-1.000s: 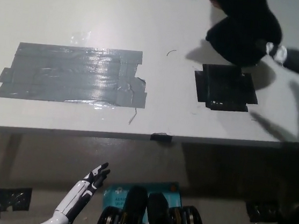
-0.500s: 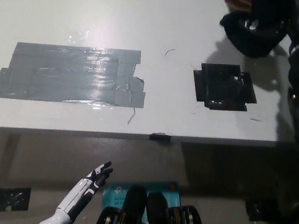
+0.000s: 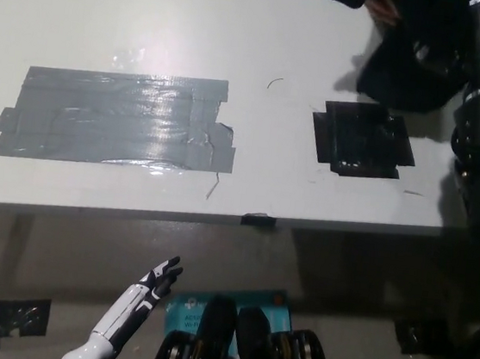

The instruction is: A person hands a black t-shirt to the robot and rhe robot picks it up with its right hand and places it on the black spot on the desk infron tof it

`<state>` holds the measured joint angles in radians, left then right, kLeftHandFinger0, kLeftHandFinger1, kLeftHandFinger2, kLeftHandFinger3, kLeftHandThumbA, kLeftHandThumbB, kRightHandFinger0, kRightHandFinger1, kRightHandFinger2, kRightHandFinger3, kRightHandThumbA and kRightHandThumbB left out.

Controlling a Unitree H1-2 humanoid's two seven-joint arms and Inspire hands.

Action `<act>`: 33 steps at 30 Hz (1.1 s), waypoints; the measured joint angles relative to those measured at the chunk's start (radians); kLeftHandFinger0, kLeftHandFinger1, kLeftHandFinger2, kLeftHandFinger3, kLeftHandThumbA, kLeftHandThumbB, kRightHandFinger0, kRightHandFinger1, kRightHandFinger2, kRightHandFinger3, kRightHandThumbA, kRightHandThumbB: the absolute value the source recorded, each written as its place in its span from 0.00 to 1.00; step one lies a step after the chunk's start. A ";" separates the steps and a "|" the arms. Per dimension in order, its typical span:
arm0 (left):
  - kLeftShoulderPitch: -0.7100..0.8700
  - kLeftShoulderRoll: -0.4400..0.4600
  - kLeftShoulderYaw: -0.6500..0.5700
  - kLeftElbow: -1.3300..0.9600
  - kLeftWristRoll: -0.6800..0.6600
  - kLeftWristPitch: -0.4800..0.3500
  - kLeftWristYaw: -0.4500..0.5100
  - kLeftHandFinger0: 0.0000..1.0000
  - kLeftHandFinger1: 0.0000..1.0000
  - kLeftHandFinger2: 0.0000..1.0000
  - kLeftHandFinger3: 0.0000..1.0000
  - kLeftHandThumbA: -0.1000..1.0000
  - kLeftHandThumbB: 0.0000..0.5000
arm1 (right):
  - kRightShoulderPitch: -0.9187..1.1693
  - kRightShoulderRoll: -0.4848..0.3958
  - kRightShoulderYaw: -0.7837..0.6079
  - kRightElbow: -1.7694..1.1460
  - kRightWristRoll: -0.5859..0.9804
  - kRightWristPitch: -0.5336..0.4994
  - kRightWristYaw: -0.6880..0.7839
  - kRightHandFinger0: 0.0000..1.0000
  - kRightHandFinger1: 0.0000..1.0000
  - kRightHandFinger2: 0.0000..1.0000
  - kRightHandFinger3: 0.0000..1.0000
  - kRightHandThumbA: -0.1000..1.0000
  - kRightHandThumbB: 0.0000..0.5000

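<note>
The black t-shirt (image 3: 403,77) hangs bunched over the desk's far right, just beyond the black spot (image 3: 362,140). A person's hand (image 3: 383,3) still holds its upper end at the top edge. My black right arm reaches up along the right side, and my right hand (image 3: 436,55) is pressed into the cloth and closed on it; black on black hides most of the fingers. My white left hand (image 3: 148,289) rests low in front of the desk edge with its fingers apart, holding nothing.
A large patch of grey tape (image 3: 117,120) covers the left half of the white desk (image 3: 283,28). The desk's front edge (image 3: 257,220) runs across the middle of the picture, with floor below it.
My right arm has swung in from the far right and down to the t-shirt. The bundle rose off the spot, then sank a little toward it. The left hand has not moved.
</note>
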<state>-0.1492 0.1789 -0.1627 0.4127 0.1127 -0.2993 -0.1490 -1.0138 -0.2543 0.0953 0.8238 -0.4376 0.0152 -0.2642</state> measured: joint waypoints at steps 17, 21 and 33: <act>-0.020 0.001 0.001 0.003 0.000 0.000 -0.011 1.00 1.00 1.00 1.00 1.00 1.00 | 0.027 -0.162 0.302 -0.268 -0.181 -0.167 0.069 0.00 0.41 0.87 0.77 0.00 0.47; -0.020 0.001 0.001 0.002 0.002 0.002 -0.011 1.00 1.00 1.00 1.00 1.00 1.00 | 0.041 -0.183 0.384 -0.245 -0.237 -0.185 0.099 0.00 0.42 0.86 0.76 0.00 0.46; -0.021 0.001 0.001 0.006 0.006 0.002 -0.011 1.00 1.00 1.00 1.00 1.00 1.00 | 0.106 -0.185 0.506 -0.126 -0.339 -0.172 0.198 1.00 1.00 1.00 1.00 0.42 0.86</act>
<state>-0.1705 0.1801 -0.1617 0.4183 0.1192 -0.2968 -0.1604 -0.9079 -0.4394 0.6011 0.6974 -0.7763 -0.1567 -0.0658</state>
